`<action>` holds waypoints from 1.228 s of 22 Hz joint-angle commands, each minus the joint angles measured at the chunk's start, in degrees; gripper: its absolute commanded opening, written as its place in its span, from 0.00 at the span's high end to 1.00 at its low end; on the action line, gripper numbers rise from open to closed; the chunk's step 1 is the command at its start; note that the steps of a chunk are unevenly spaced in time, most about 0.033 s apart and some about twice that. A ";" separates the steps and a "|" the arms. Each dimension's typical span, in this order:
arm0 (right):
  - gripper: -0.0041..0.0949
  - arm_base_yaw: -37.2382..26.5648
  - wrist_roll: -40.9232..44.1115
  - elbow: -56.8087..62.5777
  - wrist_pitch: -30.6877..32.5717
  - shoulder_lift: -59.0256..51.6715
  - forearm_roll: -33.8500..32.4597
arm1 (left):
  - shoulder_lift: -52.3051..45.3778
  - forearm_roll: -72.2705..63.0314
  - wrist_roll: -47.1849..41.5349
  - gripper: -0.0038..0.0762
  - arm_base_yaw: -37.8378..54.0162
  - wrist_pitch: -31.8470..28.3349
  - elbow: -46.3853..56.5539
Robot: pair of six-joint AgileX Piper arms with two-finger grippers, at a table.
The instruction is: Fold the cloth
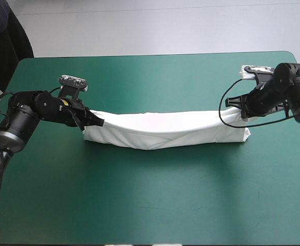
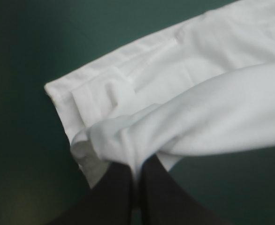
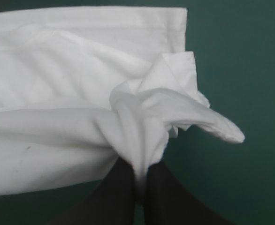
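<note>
T-shirt (image 1: 165,130) pinched by left end effector (image 1: 97,122), right end effector (image 1: 240,105).

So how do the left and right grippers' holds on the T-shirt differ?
The left gripper pinches the T-shirt at its left end, the right gripper at its right end. At the left gripper the cloth forms a smooth fold; at the right gripper it is bunched tight, a pointed flap sticking out. Both are shut on an upper layer; a lower layer lies flat on the table.
</note>
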 commanded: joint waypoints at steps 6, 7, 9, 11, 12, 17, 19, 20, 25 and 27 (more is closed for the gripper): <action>0.97 -2.91 -3.31 -11.54 -2.42 12.70 6.24 | 7.62 1.49 -0.45 0.96 -0.29 -12.07 -2.57; 0.96 -2.91 -4.29 -11.97 -2.09 13.62 7.41 | 8.38 1.49 -0.45 0.96 -0.29 -12.87 -2.57; 0.91 -3.04 -5.55 -12.68 -1.46 15.39 8.54 | 9.28 1.38 -0.45 0.96 -0.29 -14.93 -2.57; 0.76 -4.57 -6.91 -13.39 -1.19 16.30 10.54 | 10.24 1.59 -0.10 0.93 -0.29 -16.27 -2.57; 0.69 -5.64 -7.01 -13.86 -1.29 16.42 11.34 | 10.37 1.73 -0.10 0.90 -0.29 -16.27 -2.57; 0.39 -13.05 -7.14 -17.13 -1.18 15.27 18.54 | 11.40 5.29 1.08 0.60 -0.22 -10.55 -2.57; 0.39 -16.34 -7.66 -17.01 -1.18 12.99 20.74 | 10.70 11.49 -3.61 0.55 -0.22 -4.27 -3.94; 0.39 -17.38 -7.66 -17.01 -1.18 12.02 21.32 | 9.89 12.99 -5.01 0.54 -0.22 -1.83 -4.77; 0.39 -19.99 -8.10 -15.99 -1.18 5.86 21.03 | 3.93 6.39 -4.56 0.54 -0.32 0.09 -8.46; 0.39 -20.04 -8.21 -14.39 -1.18 3.47 20.22 | 1.78 -3.42 0.15 0.54 -0.32 -2.65 -9.23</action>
